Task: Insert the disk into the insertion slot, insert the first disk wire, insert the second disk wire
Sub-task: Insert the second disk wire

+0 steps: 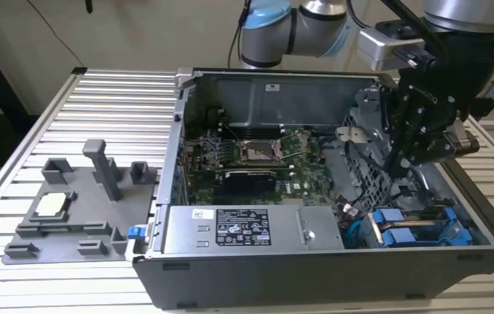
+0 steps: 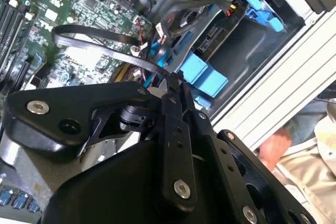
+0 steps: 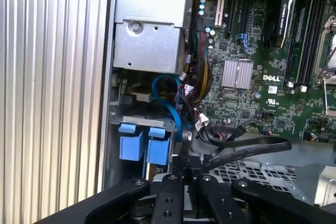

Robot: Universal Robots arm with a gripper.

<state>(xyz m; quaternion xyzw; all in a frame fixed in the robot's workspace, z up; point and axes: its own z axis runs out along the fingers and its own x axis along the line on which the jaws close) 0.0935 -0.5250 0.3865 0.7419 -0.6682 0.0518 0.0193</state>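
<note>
The disk's bright blue carrier (image 1: 411, 229) lies in the drive bay at the open computer case's front corner, on the exterior view's right. Its blue tabs (image 2: 206, 76) (image 3: 143, 142) show in both wrist views, with a dark drive face (image 2: 216, 38) between blue rails. My gripper (image 1: 414, 167) hangs inside the case just above that bay. Its fingertips (image 2: 170, 85) (image 3: 188, 165) are pressed together on the end of a flat black disk wire (image 2: 100, 38) (image 3: 247, 150), which loops back over the motherboard. A blue cable (image 3: 176, 114) curls beside the bay.
The case (image 1: 317, 275) lies open on a slatted aluminium table (image 1: 107, 111). The power supply (image 1: 247, 229) sits beside the bay, with the motherboard (image 1: 247, 157) behind it. A grey fixture (image 1: 72, 203) stands at the exterior view's left. A person's hand (image 2: 273, 148) is outside the case wall.
</note>
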